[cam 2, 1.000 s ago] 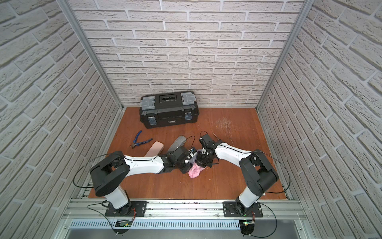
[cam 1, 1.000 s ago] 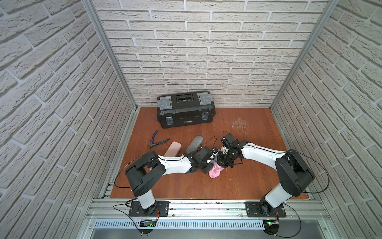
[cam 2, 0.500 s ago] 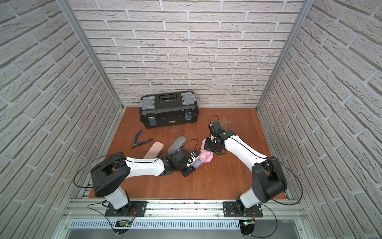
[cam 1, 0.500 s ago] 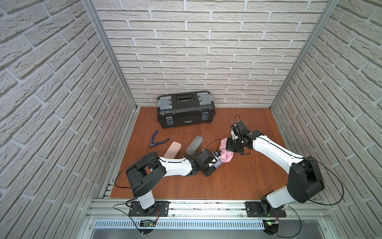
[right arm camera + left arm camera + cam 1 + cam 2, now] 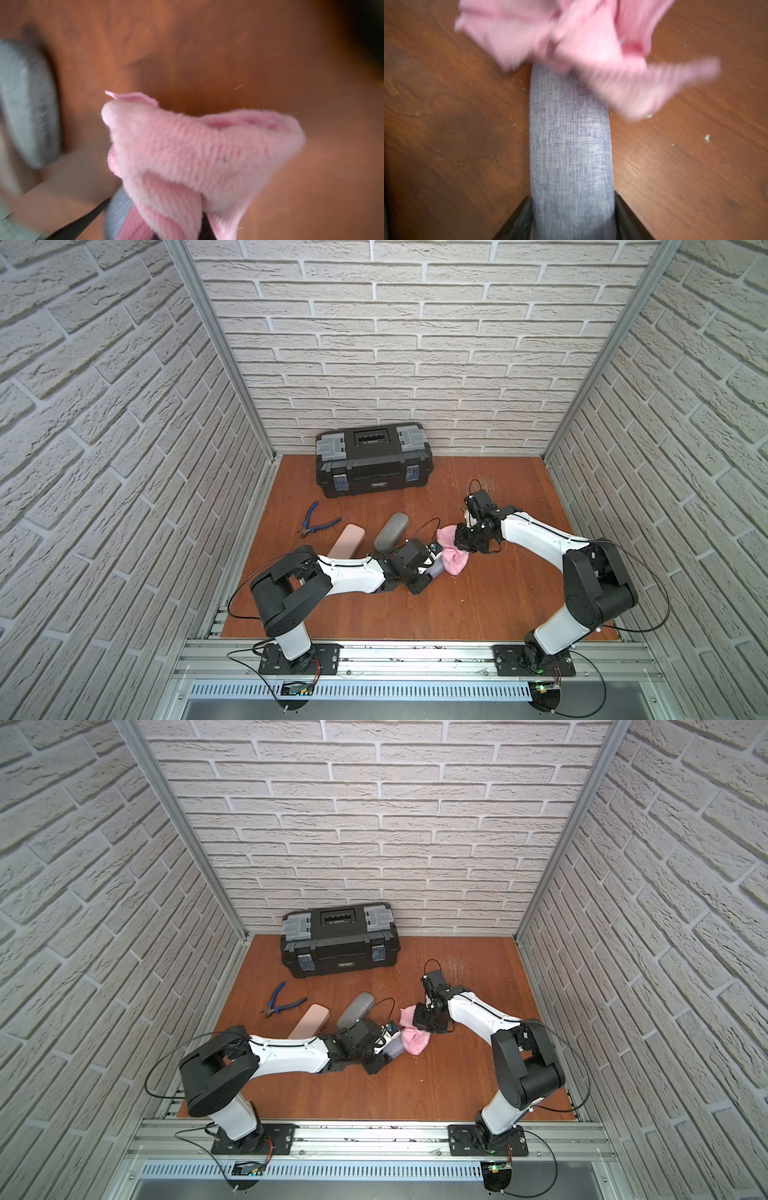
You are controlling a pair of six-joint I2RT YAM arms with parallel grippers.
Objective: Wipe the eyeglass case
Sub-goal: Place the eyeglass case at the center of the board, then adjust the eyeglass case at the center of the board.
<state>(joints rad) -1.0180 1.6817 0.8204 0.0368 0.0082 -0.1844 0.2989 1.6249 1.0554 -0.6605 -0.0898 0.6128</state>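
- The left hand is clamped on the near end of the case, with a jaw on each long side. The case lies flat on the worktop, roughly midway between the two arms.
- The right hand is closed on a bunched cloth, which drapes over the case's far end and touches it.
- The step looks like a wiping stroke along the case's top. The cloth is blurred in the left wrist view, so it is probably in motion.
- To do it well, press the cloth's loose fold onto the fabric top rather than the hand's tips. The wad is soft and gives, so light pressure should be enough.
- Run each stroke along the case's length toward the left hand, stopping short of its jaws.
- Make the left grip firm, since a sideways drag could twist the case out of it.
- Cover the long edges as well as the top.
- Lift the cloth's hanging tail clear of the worktop, where specks could be dragged onto the case.
- The grey case lies near the left wrist, so steer strokes away from it.
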